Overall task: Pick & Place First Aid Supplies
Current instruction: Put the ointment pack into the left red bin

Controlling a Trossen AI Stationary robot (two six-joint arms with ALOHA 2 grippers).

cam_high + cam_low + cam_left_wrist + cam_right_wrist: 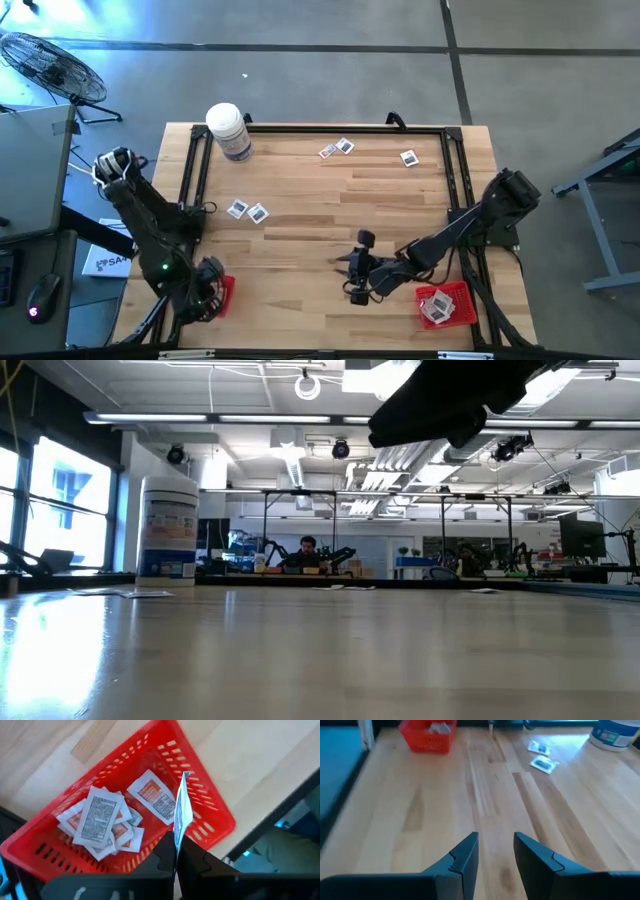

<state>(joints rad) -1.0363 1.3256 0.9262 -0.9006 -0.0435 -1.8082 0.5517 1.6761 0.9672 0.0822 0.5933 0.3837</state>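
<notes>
Over the left red tray [210,815], left gripper [176,851] pinches a packet [182,812], print unreadable; right gripper [495,851] gapes.

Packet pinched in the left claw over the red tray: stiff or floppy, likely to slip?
The packet stands edge-up from the shut left claw without drooping, so probably fairly stiff and light. Pinched only at its lower edge, it might slip. Released, it would probably drop into the red tray.

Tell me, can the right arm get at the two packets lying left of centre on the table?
Probably yes. The right gripper is open and empty, and bare wood lies between it and the two packets.
</notes>
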